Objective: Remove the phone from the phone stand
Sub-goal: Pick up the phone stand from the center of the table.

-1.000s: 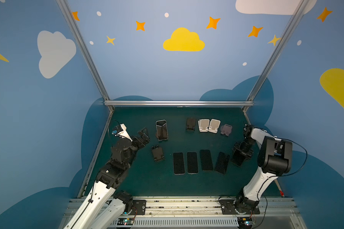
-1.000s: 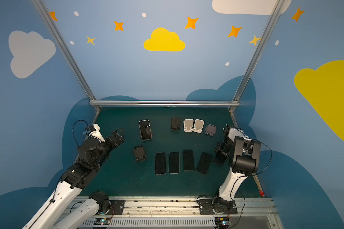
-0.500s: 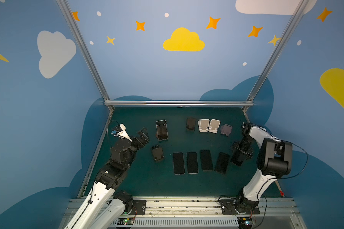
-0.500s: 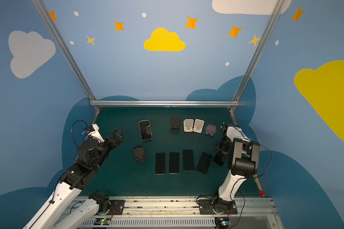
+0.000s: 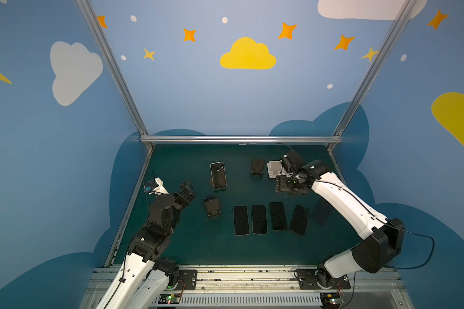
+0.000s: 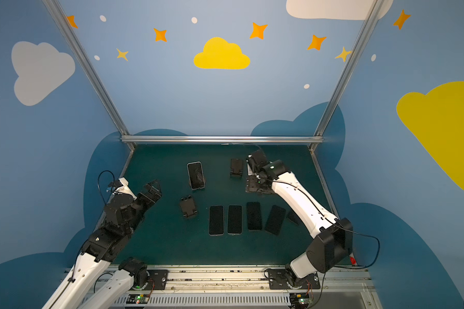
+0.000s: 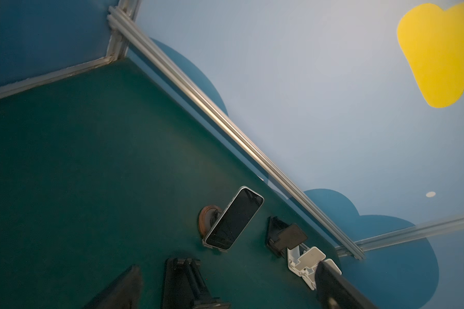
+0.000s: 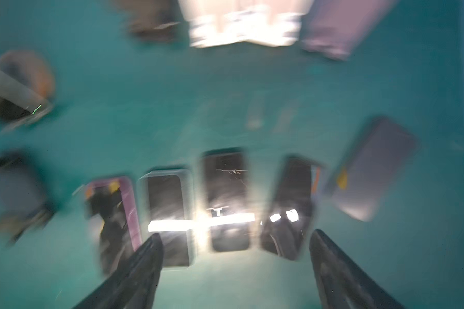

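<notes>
A green mat (image 5: 185,240) lies inside a blue booth painted with clouds and stars. Nearest the arm bases, five flat phones (image 5: 259,219) lie in a loose row, the rightmost partly hidden under the right arm. Just left of the row, a black stand (image 5: 212,207) rests on the mat with nothing on it. Farther left, the left gripper (image 5: 188,187) hangs above the mat, its jaws spread wide and holding nothing. On the right side, a little farther back, the right gripper (image 8: 236,236) hangs between the row and the stands at the back. Its wrist view is blurred but shows the fingers (image 8: 145,267) well apart with nothing between them. Behind the black stand, the phone (image 5: 218,175) leans tilted on its stand (image 7: 206,216), which has a round brownish base. Its screen is dark, and it is well apart from both grippers. Right of it, near the back rail, are a rear black stand (image 5: 257,168) and, just beside that, a white stand (image 5: 274,168), partly hidden by the right arm.
</notes>
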Controlling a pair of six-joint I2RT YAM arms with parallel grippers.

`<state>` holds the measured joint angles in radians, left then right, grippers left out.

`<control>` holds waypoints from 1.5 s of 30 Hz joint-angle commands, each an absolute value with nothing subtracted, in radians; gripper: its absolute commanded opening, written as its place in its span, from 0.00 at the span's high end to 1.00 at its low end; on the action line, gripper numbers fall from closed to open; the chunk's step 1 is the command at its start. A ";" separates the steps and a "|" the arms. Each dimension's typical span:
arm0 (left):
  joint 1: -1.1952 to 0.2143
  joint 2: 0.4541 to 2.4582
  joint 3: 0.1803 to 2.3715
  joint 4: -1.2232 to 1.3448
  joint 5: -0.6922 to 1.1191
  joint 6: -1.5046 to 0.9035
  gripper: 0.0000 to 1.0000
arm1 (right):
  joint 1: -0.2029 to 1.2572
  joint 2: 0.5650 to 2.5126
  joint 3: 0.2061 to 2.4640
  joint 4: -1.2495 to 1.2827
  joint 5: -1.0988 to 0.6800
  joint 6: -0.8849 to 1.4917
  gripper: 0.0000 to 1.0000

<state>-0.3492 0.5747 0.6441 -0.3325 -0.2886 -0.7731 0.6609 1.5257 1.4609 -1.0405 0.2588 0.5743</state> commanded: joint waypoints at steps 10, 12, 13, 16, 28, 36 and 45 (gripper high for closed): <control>-0.334 0.286 0.630 -0.640 -0.455 -0.775 0.00 | 1.178 1.987 1.799 -0.853 0.335 0.713 0.14; -0.335 0.264 0.633 -0.654 -0.467 -0.759 0.00 | 1.190 2.044 1.844 -0.838 0.313 0.711 0.12; -0.335 0.260 0.639 -0.656 -0.468 -0.746 0.00 | 1.191 2.073 1.862 -0.819 0.297 0.693 0.12; -0.336 0.261 0.649 -0.651 -0.466 -0.723 0.00 | 1.186 2.154 1.936 -0.804 0.253 0.652 0.11; -0.341 0.256 0.628 -0.641 -0.454 -0.703 0.00 | 1.126 2.315 2.038 -0.799 0.275 0.679 0.17; -0.340 0.260 0.623 -0.618 -0.451 -0.686 0.00 | 1.137 2.313 2.067 -0.827 0.311 0.650 0.42; -0.340 0.271 0.623 -0.609 -0.446 -0.680 0.00 | 1.162 2.204 2.064 -0.864 0.352 0.598 0.42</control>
